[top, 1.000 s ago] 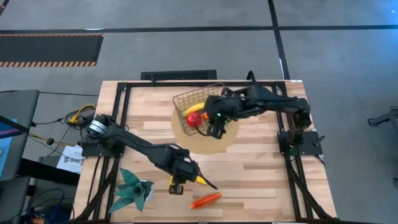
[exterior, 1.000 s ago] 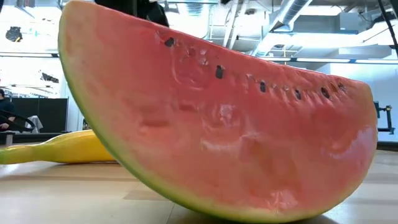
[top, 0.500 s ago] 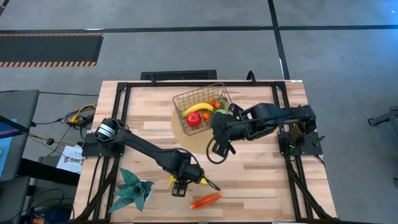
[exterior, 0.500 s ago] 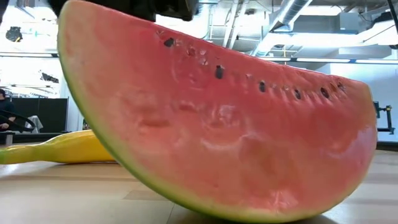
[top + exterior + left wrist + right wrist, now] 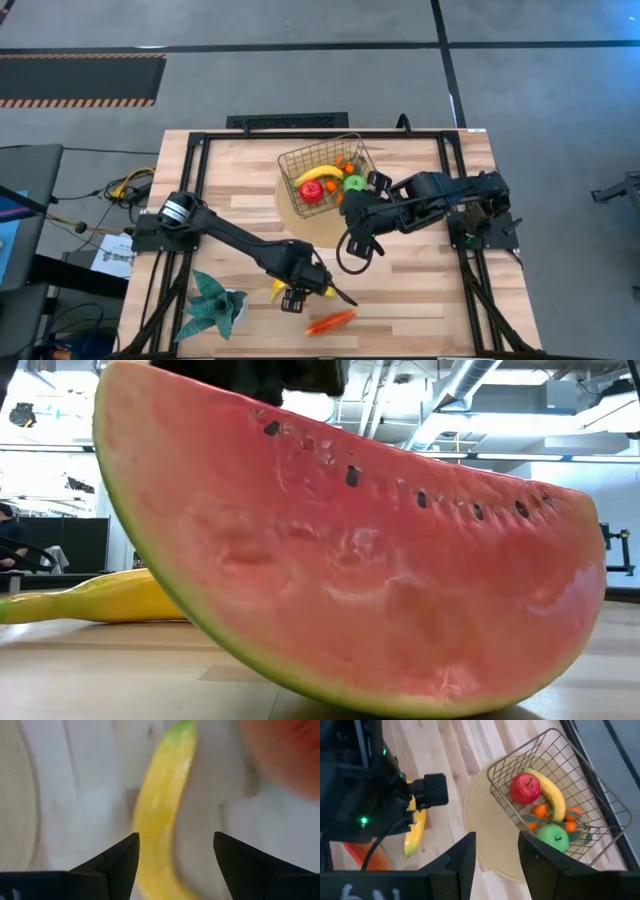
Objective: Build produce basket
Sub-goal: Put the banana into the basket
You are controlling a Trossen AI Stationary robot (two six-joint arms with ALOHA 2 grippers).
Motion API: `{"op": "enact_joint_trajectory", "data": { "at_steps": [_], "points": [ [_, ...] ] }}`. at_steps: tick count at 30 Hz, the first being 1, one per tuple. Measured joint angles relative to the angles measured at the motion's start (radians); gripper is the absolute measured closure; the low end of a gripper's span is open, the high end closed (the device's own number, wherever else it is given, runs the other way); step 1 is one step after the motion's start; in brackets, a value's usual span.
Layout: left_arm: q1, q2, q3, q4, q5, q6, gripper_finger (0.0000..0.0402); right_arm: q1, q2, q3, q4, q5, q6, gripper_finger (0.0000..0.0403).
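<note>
1. The left gripper [image 5: 175, 855] has its fingers wide apart over a smooth yellow banana [image 5: 160, 820] on the wooden table [image 5: 420, 290].
2. The right gripper [image 5: 497, 852] is open and empty.
3. The wire basket [image 5: 300, 160] holds fruit on a round mat [image 5: 325, 232].

The square grey wire basket [image 5: 322, 172] holds a red apple [image 5: 311, 192], green apple [image 5: 354, 183], yellow banana [image 5: 318, 174] and tangerines [image 5: 344, 165]; a second yellow banana [image 5: 279, 291] lies on the tabletop.

- My two arms are dark, near-black, built of chunky jointed segments.
- Left arm [image 5: 225, 236] has a silver-grey ringed collar near its base.
- Right arm [image 5: 440, 190] trails a black cable loop by the wrist.
- Left gripper [image 5: 175, 852] fingers are matte black, wedge-shaped.
- Small green lights glow on the left wrist housing.
</note>
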Motion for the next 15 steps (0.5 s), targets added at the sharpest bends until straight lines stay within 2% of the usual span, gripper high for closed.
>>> {"op": "enact_joint_trajectory", "data": {
  "at_steps": [6, 15],
  "points": [
    [0.005, 0.063, -0.002, -0.023, -0.042, 0.021, 0.0161, -0.001, 0.0, 0.0, 0.0, 0.0, -0.033, 0.0234],
    [0.016, 0.083, -0.012, -0.027, -0.067, 0.035, 0.0161, -0.002, 0.0, 0.0, 0.008, -0.002, -0.048, 0.0236]
  ]
}}
